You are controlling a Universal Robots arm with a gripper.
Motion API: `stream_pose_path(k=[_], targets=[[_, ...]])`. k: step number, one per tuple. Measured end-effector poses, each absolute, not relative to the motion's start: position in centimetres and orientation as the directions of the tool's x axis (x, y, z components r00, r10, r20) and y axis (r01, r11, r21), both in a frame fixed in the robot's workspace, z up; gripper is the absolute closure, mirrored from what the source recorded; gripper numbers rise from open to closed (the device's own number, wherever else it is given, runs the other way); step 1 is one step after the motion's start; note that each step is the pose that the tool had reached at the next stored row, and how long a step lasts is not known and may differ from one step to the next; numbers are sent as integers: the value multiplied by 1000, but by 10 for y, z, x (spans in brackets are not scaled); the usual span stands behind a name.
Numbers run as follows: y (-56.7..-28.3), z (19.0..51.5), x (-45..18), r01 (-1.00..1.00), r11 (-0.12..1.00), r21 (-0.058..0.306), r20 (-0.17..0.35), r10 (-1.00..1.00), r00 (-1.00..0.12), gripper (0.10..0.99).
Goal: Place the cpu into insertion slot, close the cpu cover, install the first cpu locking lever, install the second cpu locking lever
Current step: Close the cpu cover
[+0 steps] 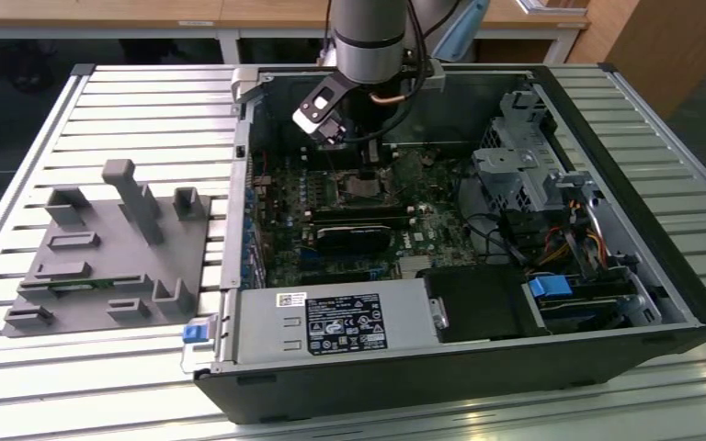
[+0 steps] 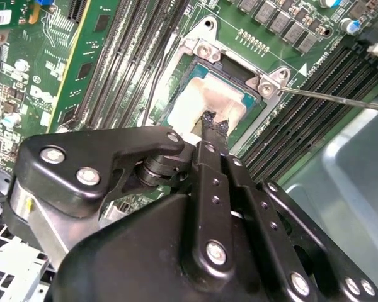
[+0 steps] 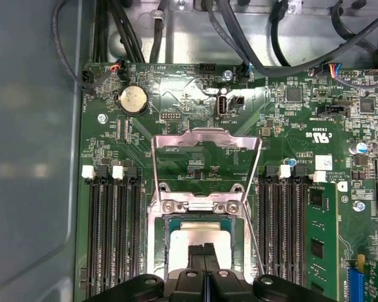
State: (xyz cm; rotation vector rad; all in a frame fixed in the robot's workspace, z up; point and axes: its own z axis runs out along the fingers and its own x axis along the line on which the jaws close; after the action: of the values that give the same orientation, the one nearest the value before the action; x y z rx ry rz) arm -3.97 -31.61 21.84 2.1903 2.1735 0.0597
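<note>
cpu: the cpu lies flat, pale face up, inside the insertion slot. It looks seated level, which suggests the placing step is done or nearly done.
insertion slot: it sits on the green motherboard, between two banks of long black memory slots.
cpu cover: the cpu cover is swung fully back on its hinge and stands away from the socket. That leaves the slot open from above, so the chip can go in and the tool can reach it. It is not yet closed.
locking lever: a thin metal locking lever juts out past one corner of the socket, unlatched. I judge it is free so that the cover can lift.
gripper: the gripper reaches down over the socket, with its fingers drawn together and only a hairline between them. They clasp nothing. Their dark tips meet the chip's face near one edge, either touching or just above it; I cannot tell which. This looks like a press or a check on seating rather than a grasp.
surroundings: in the exterior view the arm reaches down into the open computer case, which lies on a slatted table. A grey fixture stands well apart, towards the exterior view's left.
</note>
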Motion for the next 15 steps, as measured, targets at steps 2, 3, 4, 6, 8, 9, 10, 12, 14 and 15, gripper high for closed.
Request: stream_pose_path(k=[2, 3, 4, 6, 8, 9, 10, 12, 14, 15], targets=[[-316, 220, -40, 998, -7, 66, -12, 1000, 8, 976], [-316, 221, -40, 998, -7, 66, -12, 1000, 8, 976], [-316, 223, -40, 998, -7, 66, -12, 1000, 8, 976], [-316, 226, -40, 998, -7, 66, -11, 1000, 8, 976], [-316, 229, -40, 998, -7, 66, -12, 1000, 8, 976], [-316, 231, -40, 998, -7, 66, -12, 1000, 8, 976], [-316, 232, -40, 998, -7, 66, -12, 1000, 8, 976], [-316, 235, -40, 998, -7, 66, -12, 1000, 8, 976], [-316, 238, -40, 998, -7, 66, -12, 1000, 8, 976], [-316, 240, -40, 998, -7, 66, -12, 1000, 8, 976]])
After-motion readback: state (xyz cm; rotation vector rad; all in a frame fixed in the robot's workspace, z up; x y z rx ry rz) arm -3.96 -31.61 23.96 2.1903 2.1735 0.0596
